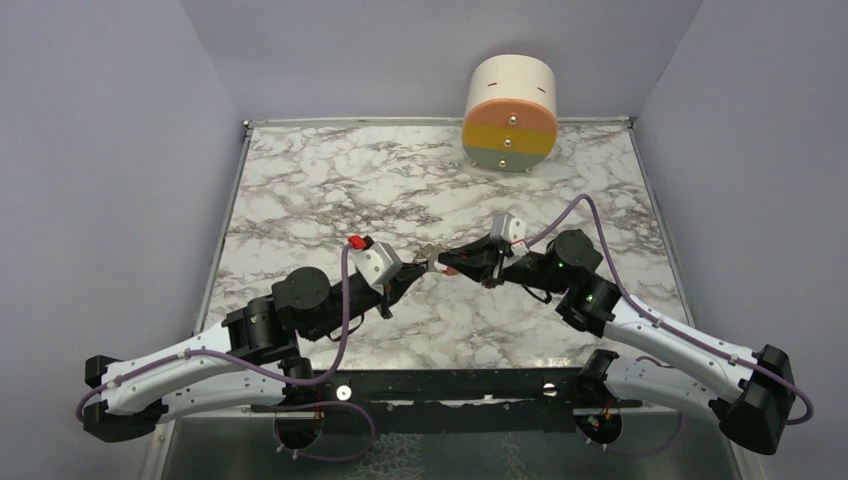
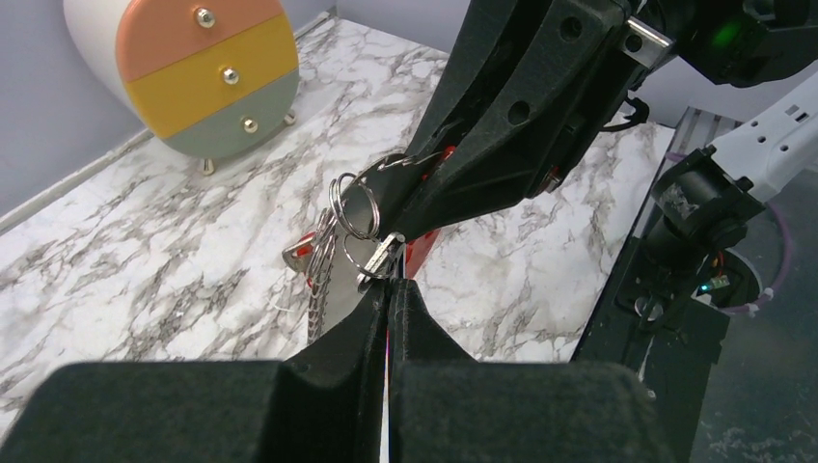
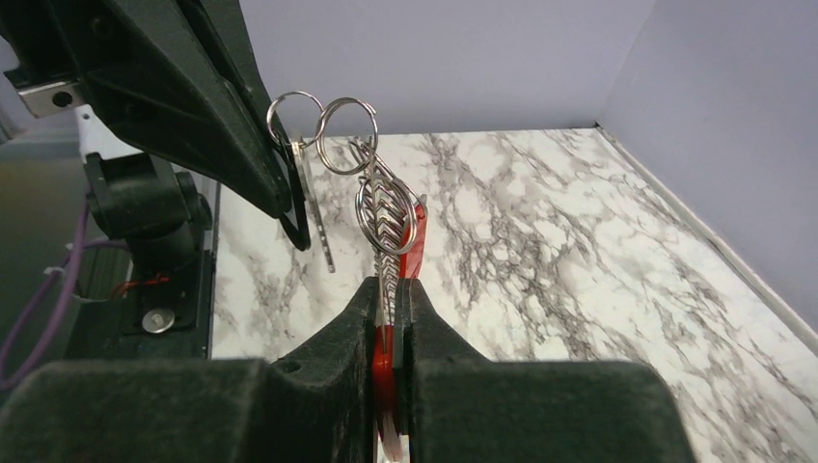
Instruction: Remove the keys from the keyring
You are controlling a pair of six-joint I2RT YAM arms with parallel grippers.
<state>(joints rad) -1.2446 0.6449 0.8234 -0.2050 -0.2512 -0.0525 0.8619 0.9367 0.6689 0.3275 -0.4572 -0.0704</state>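
Right wrist view: the right gripper (image 3: pixel 391 289) clamps the red clip (image 3: pixel 416 243) at lower centre, keyring (image 3: pixel 386 207) upright above, so the left gripper (image 2: pixel 388 287), pinching what may be a key (image 2: pixel 382 253), should wind it off slowly.

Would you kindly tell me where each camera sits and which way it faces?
Top external: above and behind the arms, looking down on the white marble table; both arms show, left tool and right tool meeting mid-table.
Left wrist: on the left arm, facing the right tool and the round pastel drawer unit; own shut fingers fill the bottom.
Right wrist: on the right arm, facing the left tool; own fingers clamp the red curved clip.
Shared: both wrist views show the silver metal keyring.
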